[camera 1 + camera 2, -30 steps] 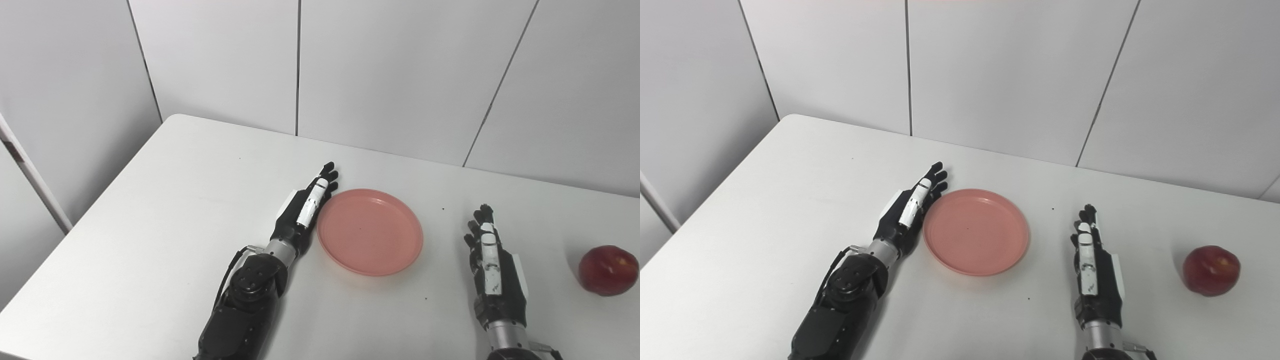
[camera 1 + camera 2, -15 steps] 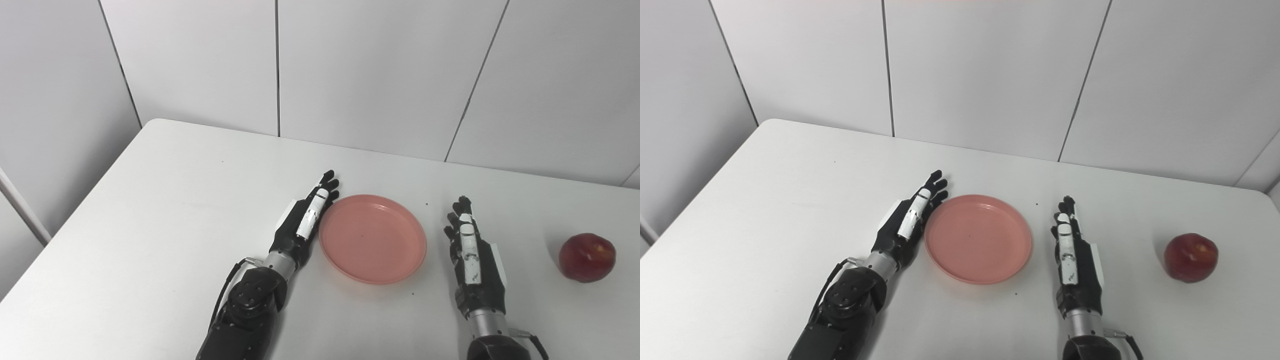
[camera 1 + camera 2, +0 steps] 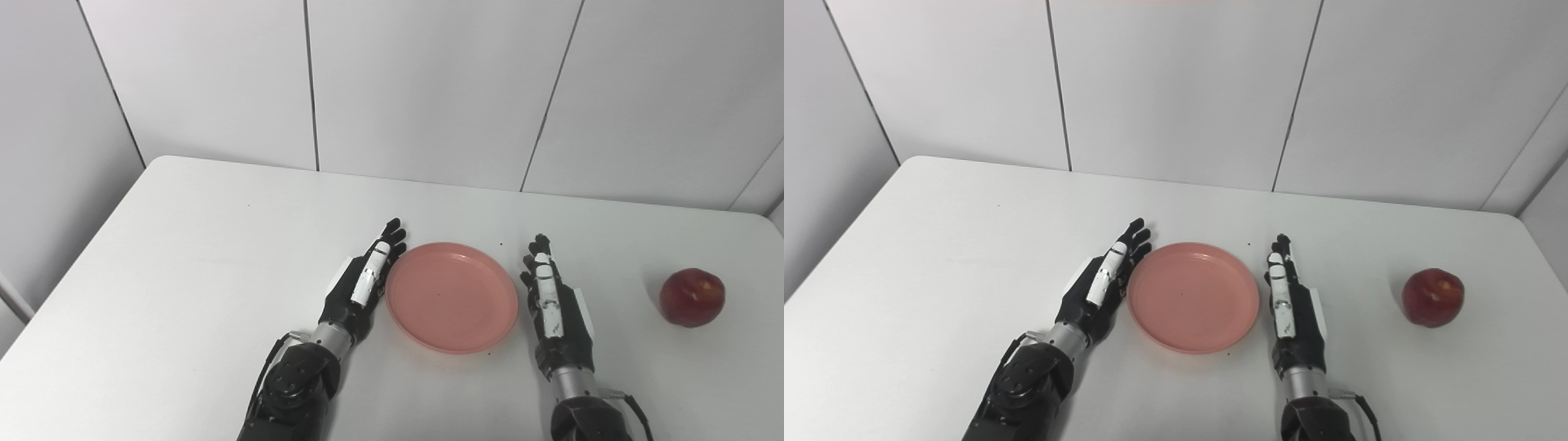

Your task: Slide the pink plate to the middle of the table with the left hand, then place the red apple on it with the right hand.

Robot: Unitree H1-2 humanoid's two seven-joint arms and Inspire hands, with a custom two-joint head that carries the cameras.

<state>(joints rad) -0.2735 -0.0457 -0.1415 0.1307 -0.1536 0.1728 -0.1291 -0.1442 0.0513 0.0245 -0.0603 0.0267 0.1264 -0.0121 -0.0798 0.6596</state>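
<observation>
The pink plate [image 3: 452, 296] lies flat near the middle of the white table [image 3: 184, 245] with nothing on it. My left hand [image 3: 362, 286] rests on its edge against the plate's left rim, fingers straight and together, holding nothing. Just off the plate's right rim stands my right hand [image 3: 553, 304], open too, fingers pointing away from me. The red apple [image 3: 692, 296] sits alone far to the right, well apart from the right hand.
White wall panels [image 3: 429, 86] rise behind the table's far edge. The table's right corner [image 3: 1522, 217] shows near the apple. A few dark specks dot the tabletop around the plate.
The camera has swung right, shifting the whole picture left. My right hand has come in closer to the plate's right rim. Left hand and plate keep their contact.
</observation>
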